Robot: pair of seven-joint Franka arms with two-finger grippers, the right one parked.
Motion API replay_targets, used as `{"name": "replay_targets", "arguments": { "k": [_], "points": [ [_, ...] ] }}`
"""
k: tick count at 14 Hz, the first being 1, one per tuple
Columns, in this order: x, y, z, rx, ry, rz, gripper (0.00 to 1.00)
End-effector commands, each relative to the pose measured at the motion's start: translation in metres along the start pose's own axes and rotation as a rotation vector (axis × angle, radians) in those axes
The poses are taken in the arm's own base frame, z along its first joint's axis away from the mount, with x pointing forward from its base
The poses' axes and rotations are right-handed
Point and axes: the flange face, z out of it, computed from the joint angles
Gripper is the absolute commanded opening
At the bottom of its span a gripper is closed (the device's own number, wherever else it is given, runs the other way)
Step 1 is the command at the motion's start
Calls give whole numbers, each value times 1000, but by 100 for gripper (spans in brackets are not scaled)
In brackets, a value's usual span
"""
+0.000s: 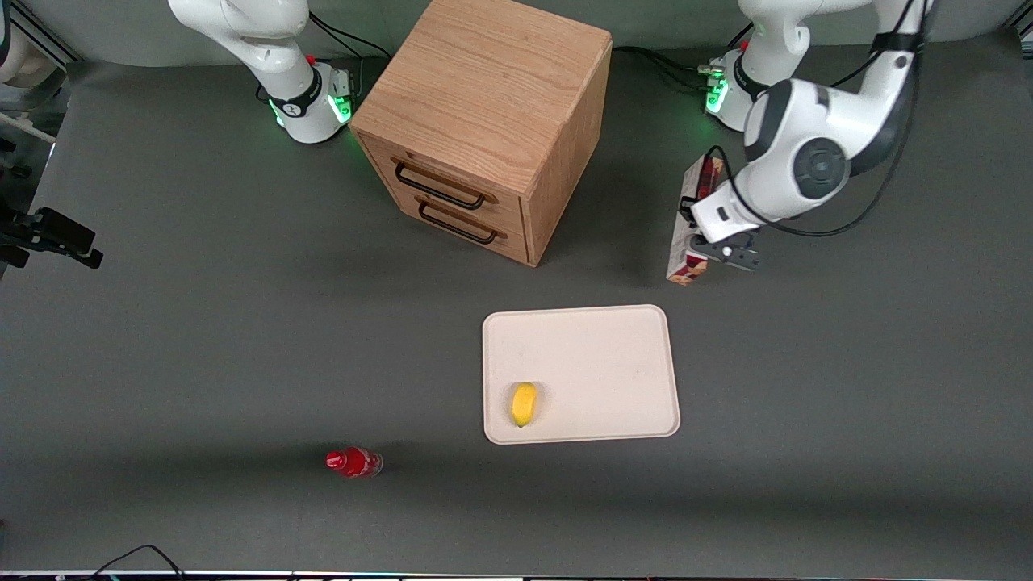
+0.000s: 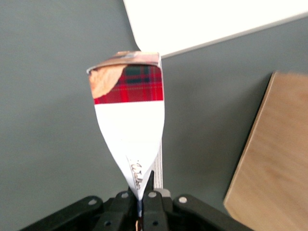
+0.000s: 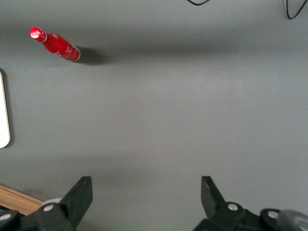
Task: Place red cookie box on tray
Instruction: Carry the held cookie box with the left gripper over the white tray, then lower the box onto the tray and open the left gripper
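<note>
1. Red cookie box (image 1: 687,234): a long, thin carton with tartan and cookie print at one end and a white patch along its side. It is gripped by the left arm's gripper (image 1: 730,252) and held above the dark grey table (image 1: 202,339), tilted, with its printed end pointing toward the front camera.
2. In the left wrist view the red cookie box (image 2: 129,120) runs straight out from the gripper (image 2: 143,195). The two fingers are pinched tightly on the thin white end of the carton, which looks squeezed narrow where they grip it.
3. The box is not on the tray (image 1: 613,355). It hangs just past the tray's edge that lies farther from the front camera, toward the working arm's end of the table.
4. The tray is flat, cream-beige, with rounded corners and a low rim. A small yellow lemon-like fruit (image 1: 524,403) lies on it, near the corner nearest the front camera. The tray's corner (image 2: 192,19) also shows in the left wrist view, past the box's printed end.
5. A wooden drawer cabinet (image 1: 484,121) with two dark handles stands farther from the front camera than the tray. Its wooden side (image 2: 274,159) appears beside the box in the left wrist view.
6. A small red bottle (image 1: 353,462) stands upright on the table, nearer the front camera than the tray and toward the parked arm's end.
</note>
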Motion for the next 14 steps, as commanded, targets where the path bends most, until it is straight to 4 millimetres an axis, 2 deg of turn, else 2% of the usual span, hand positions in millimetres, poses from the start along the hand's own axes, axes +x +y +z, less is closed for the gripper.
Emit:
{"name": "replay_targets", "arguments": {
  "k": [1,3,5,7,9,10,12,14],
  "points": [
    [37,26,-49,33,44,-188,0],
    [74,33,-58,7,73,-274,0],
    [118,39,-45,6,85,-328,0],
    [158,46,1,35,58,-338,0],
    [185,43,48,19,47,-330,0],
    [196,45,64,3,86,-325,0],
    [207,50,99,-1,84,-311,0],
    [216,49,119,9,119,-312,0]
  ]
}}
